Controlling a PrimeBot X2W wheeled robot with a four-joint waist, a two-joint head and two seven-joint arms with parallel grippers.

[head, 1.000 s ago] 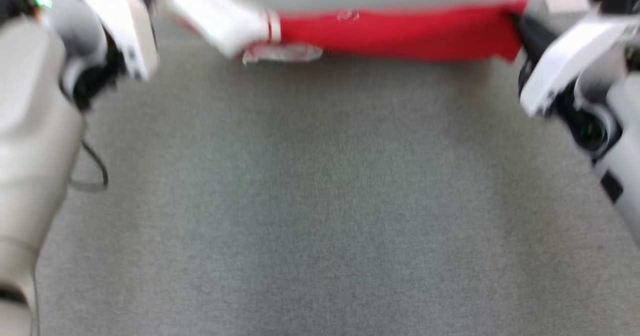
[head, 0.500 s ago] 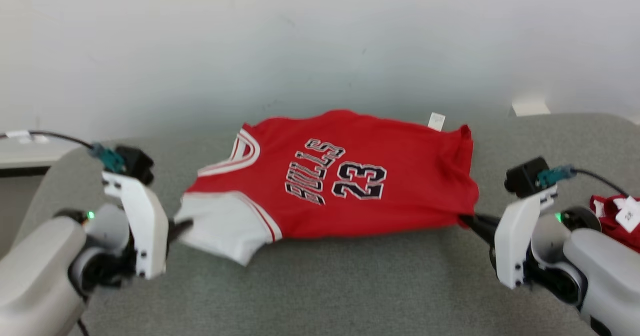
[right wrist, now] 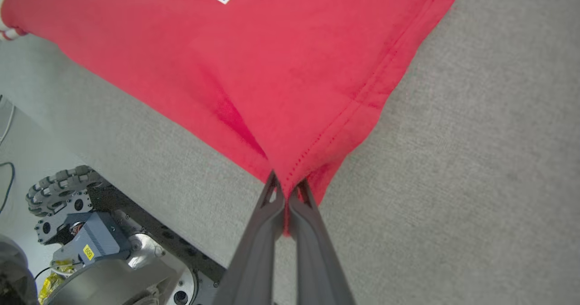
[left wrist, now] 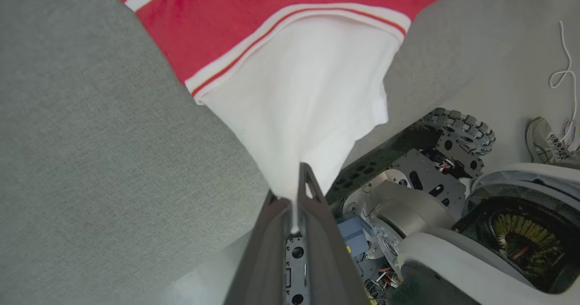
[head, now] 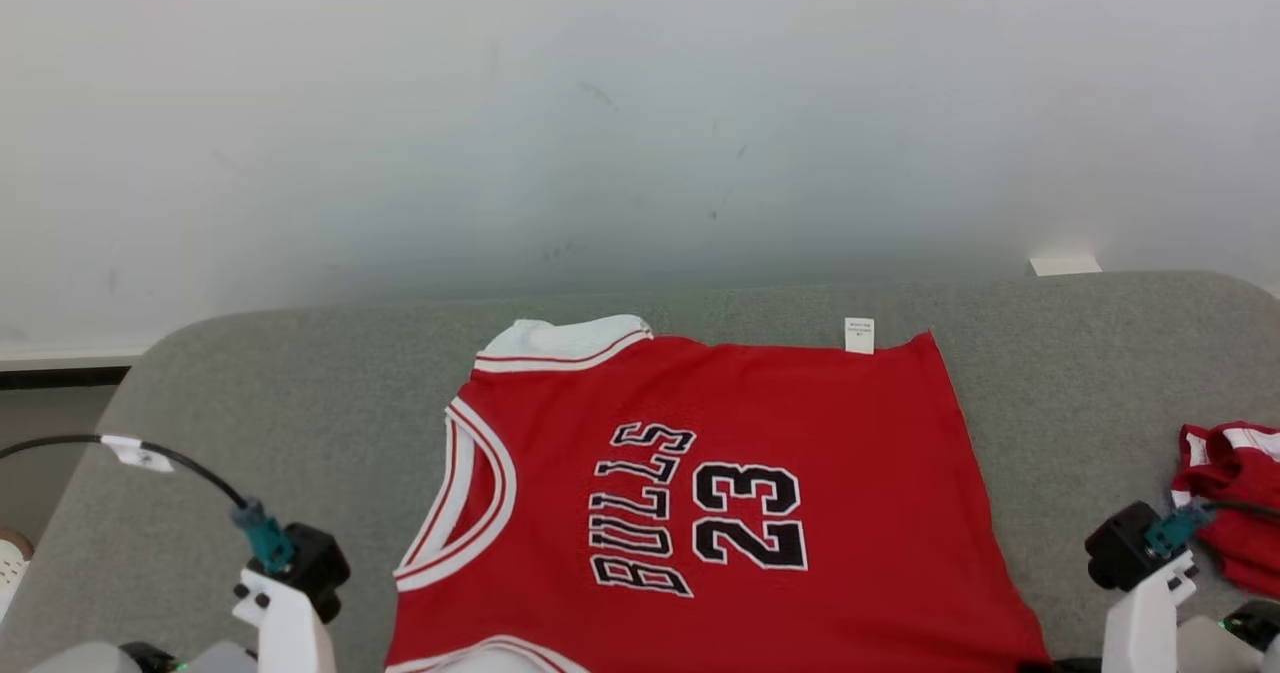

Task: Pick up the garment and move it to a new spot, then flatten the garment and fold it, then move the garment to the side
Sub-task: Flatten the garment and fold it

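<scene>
Since half a second ago the jersey (head: pixel 860 433) has gone from bunched and wrinkled between the arms to spread smooth on the grey surface (head: pixel 300 373); the head camera has shifted as well. At the left, the left end effector (left wrist: pixel 290 191) is clamped on the tip of the white sleeve (left wrist: pixel 308 101), near the surface's front edge. The jersey lies print up in the middle, neckline to the left, with a small white tag (head: pixel 859 335) at its far edge. The right end effector (right wrist: pixel 286 183) pinches its red hem corner. At the far right lies another red cloth (head: pixel 1235 493).
</scene>
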